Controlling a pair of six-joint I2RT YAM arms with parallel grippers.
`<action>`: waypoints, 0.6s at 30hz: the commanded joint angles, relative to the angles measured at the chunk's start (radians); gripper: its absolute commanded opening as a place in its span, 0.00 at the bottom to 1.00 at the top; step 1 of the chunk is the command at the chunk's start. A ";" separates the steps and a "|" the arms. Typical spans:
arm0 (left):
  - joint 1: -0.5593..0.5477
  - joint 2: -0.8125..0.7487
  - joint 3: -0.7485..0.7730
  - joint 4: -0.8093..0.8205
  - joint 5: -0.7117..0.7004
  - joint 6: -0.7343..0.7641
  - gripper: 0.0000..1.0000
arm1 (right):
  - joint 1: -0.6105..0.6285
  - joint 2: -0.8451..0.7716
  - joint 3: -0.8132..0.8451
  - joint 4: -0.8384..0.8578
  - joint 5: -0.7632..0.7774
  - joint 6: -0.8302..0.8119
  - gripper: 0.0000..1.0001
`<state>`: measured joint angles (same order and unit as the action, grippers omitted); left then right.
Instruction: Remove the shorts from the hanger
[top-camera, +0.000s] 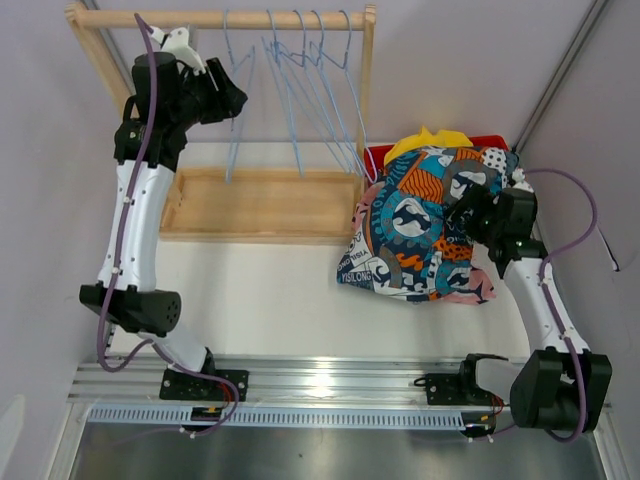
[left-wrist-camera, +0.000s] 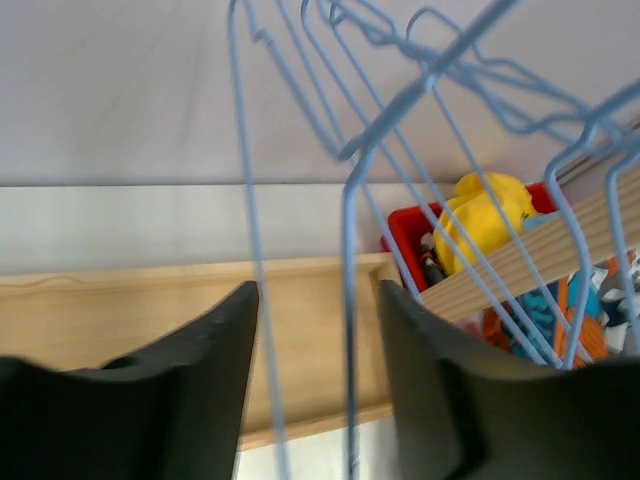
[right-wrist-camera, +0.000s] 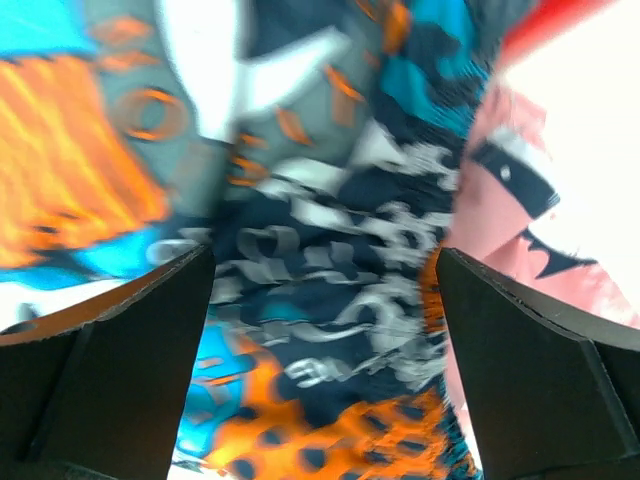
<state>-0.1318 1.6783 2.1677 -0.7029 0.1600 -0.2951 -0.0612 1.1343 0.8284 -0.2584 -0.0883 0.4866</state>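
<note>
My left gripper (left-wrist-camera: 318, 295) is up at the rack (top-camera: 220, 18), its fingers parted, with one wire of a hanger (left-wrist-camera: 350, 300) running between them unpinched. Every hanger I can see hangs bare. The shorts (top-camera: 420, 215) lie heaped by the red bin (top-camera: 492, 142), under my right gripper (right-wrist-camera: 322, 275), which is spread wide and holds nothing. I judge the removal done, so next I should back both arms away without snagging a wire.
</note>
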 joint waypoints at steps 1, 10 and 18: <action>0.008 -0.127 -0.087 0.037 -0.013 -0.001 0.61 | -0.009 0.008 0.193 -0.077 0.019 -0.071 0.99; -0.002 -0.477 -0.487 0.074 0.009 0.011 0.99 | 0.004 -0.049 0.448 -0.308 0.042 -0.042 0.99; -0.055 -0.873 -0.831 0.072 -0.020 0.033 0.99 | 0.154 -0.362 0.330 -0.236 -0.232 0.041 0.99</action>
<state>-0.1658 0.9028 1.4281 -0.6395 0.1577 -0.2867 0.0151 0.8818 1.1851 -0.5308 -0.1730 0.4858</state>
